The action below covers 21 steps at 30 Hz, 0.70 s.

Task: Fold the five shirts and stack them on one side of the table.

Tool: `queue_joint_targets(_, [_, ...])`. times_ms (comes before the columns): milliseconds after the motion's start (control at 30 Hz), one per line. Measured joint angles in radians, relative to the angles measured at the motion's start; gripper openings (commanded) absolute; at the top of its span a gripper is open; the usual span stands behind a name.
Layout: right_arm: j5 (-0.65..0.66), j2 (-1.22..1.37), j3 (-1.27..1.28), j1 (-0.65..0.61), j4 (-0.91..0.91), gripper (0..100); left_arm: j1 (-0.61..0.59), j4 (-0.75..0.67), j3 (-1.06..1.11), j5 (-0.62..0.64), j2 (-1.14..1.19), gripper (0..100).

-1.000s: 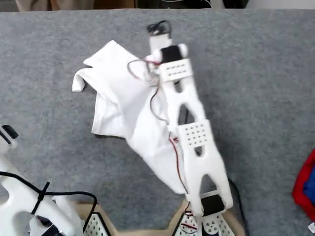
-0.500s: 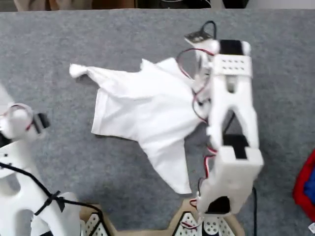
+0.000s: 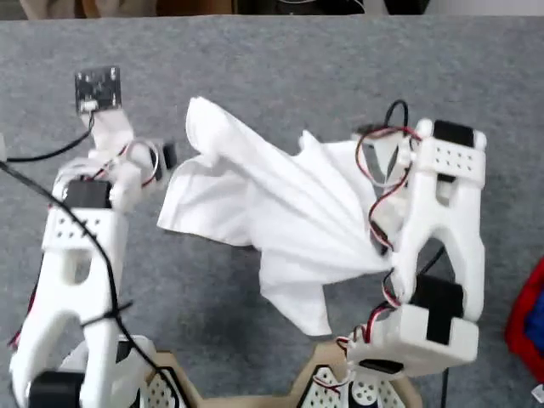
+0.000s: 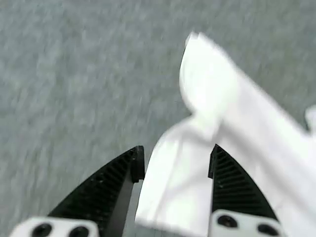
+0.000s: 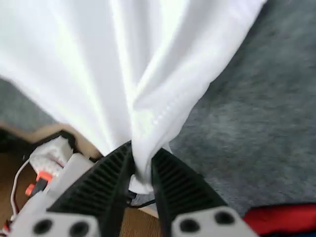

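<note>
A white shirt (image 3: 272, 195) is bunched across the middle of the grey table (image 3: 280, 59), its right part pulled up into taut folds. My right gripper (image 5: 142, 159) is shut on a pinched fold of that shirt (image 5: 123, 59); in the high view it sits under the right arm near the shirt's right side (image 3: 381, 245). My left gripper (image 3: 166, 157) is at the shirt's left edge. It stands open, its two black fingers (image 4: 116, 185) in the air just left of the shirt's edge (image 4: 237, 113), which is not yet between them.
A red and blue cloth (image 3: 529, 314) lies at the table's right edge, and its red edge (image 5: 281, 219) lies close to the right gripper. Both arm bases (image 3: 340, 387) stand at the front edge. Bare grey table runs along the back.
The right arm has drawn the shirt back toward the front right, pulling it taut. The left arm has swung out from the front left corner to the shirt's left edge.
</note>
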Motion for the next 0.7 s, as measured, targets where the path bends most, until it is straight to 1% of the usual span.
queue_joint_targets(100, [0.043, -0.049, 0.071, 0.021, 0.000, 0.6, 0.049, -0.072, -0.028, 0.005, 0.190, 22])
queue_joint_targets(267, [0.061, -0.080, 0.097, 0.032, 0.000, 0.6, 0.120, -0.077, -0.207, 0.011, 0.517, 22])
queue_joint_targets(400, [0.061, -0.080, 0.100, 0.032, 0.000, 0.6, 0.146, -0.077, -0.396, 0.077, 0.723, 22])
queue_joint_targets(567, [0.061, -0.080, 0.101, 0.032, 0.000, 0.6, 0.144, -0.074, -0.684, 0.172, 0.921, 22])
queue_joint_targets(700, [0.061, -0.080, 0.101, 0.032, 0.000, 0.6, 0.144, -0.023, -0.928, 0.210, 1.091, 22])
